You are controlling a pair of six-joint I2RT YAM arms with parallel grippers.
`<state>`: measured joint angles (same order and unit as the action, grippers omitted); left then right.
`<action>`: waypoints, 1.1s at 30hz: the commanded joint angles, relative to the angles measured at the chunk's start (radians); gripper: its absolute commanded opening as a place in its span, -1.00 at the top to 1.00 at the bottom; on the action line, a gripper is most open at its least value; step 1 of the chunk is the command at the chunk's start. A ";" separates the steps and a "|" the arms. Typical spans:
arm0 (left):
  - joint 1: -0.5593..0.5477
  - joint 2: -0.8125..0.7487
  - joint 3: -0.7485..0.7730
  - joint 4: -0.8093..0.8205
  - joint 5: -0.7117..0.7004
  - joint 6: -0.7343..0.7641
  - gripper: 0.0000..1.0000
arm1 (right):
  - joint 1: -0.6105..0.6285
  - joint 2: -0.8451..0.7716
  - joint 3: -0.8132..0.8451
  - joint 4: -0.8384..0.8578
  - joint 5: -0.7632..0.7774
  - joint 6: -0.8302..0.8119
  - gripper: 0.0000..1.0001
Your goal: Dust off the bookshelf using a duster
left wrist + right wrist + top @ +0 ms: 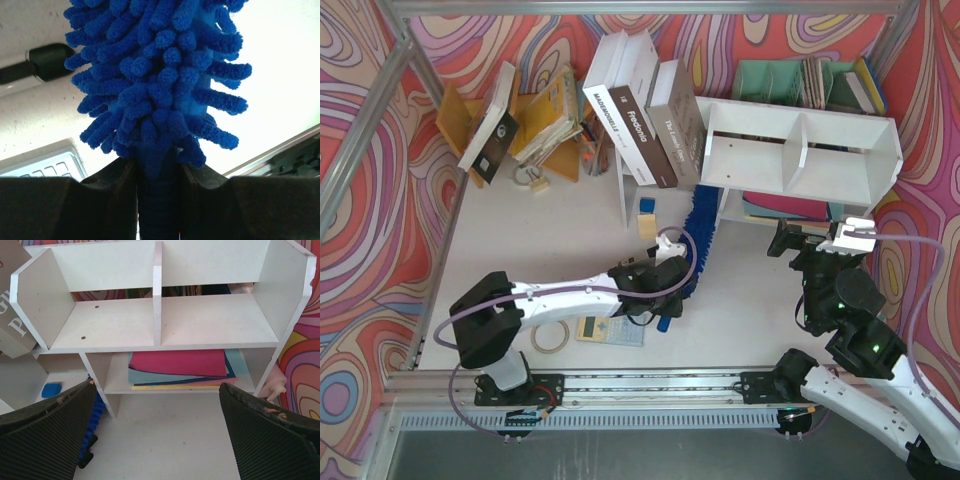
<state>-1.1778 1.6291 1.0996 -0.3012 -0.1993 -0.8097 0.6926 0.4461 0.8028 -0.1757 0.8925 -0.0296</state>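
Note:
My left gripper point(672, 283) is shut on the blue handle of the duster point(700, 237), whose fluffy head reaches up toward the left foot of the white bookshelf point(800, 150). In the left wrist view the duster's head point(160, 75) fills the top and its handle sits between my fingers point(120, 200). My right gripper point(810, 245) is open and empty in front of the bookshelf. The right wrist view shows the bookshelf point(160, 335) with its central divider, two bare cubbies and coloured folders point(180, 367) on the lower tier; a strip of the duster point(95, 425) shows at the left.
Large books point(640, 105) lean against the bookshelf's left side. A teal file organiser point(800, 82) stands behind it. An orange-yellow book rack point(520, 120) is at the back left. A tape roll point(550, 338) and a calculator point(610, 330) lie near the left arm.

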 commanded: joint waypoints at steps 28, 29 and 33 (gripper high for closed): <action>-0.041 -0.089 -0.033 -0.154 0.024 0.123 1.00 | -0.002 -0.003 -0.004 0.013 0.004 -0.004 -0.97; -0.040 -0.082 -0.048 -0.145 0.036 0.121 1.00 | -0.002 -0.002 -0.004 0.013 0.005 -0.004 -0.97; -0.040 -0.046 -0.040 -0.155 0.060 0.117 1.00 | -0.002 -0.005 -0.004 0.012 0.006 -0.002 -0.97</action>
<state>-1.2030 1.5646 1.0637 -0.4545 -0.2207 -0.7471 0.6926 0.4461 0.8028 -0.1757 0.8925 -0.0296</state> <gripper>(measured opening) 0.344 0.987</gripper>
